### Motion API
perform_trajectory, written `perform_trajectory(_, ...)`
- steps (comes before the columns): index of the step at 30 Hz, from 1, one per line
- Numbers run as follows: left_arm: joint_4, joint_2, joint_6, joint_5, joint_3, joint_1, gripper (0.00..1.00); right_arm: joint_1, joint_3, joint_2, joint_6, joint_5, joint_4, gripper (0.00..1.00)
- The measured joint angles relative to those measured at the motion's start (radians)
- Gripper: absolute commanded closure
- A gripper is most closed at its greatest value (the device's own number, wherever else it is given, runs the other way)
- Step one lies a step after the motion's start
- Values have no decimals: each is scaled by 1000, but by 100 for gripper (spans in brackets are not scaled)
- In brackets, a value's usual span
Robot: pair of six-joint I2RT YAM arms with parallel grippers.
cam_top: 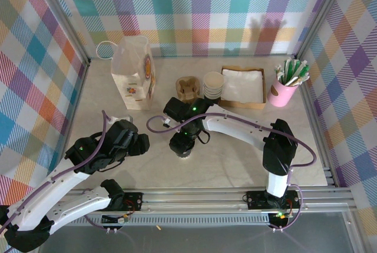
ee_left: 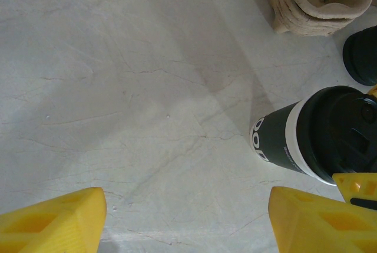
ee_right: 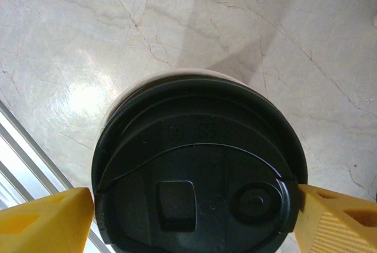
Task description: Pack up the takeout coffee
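Takeout coffee (ee_right: 197, 170) stands upright on counter (ee_right: 88, 40). Right end effector (ee_right: 194, 220) straddles it, apparently touching; whether clamped, cannot tell. Left end effector (ee_left: 187, 220) stands apart, empty, just left.

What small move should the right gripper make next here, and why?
Probably finish opening the right gripper, then lift it clear of the coffee. Its fingers flank the lid, though contact is unclear. The coffee stands upright on the table, not yet packed. The left gripper hangs open beside it.
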Motion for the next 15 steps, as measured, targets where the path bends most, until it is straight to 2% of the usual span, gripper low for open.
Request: perform_trajectory(15,0,0,11,0,0,0,27,0,32,0,1,-14,0,12)
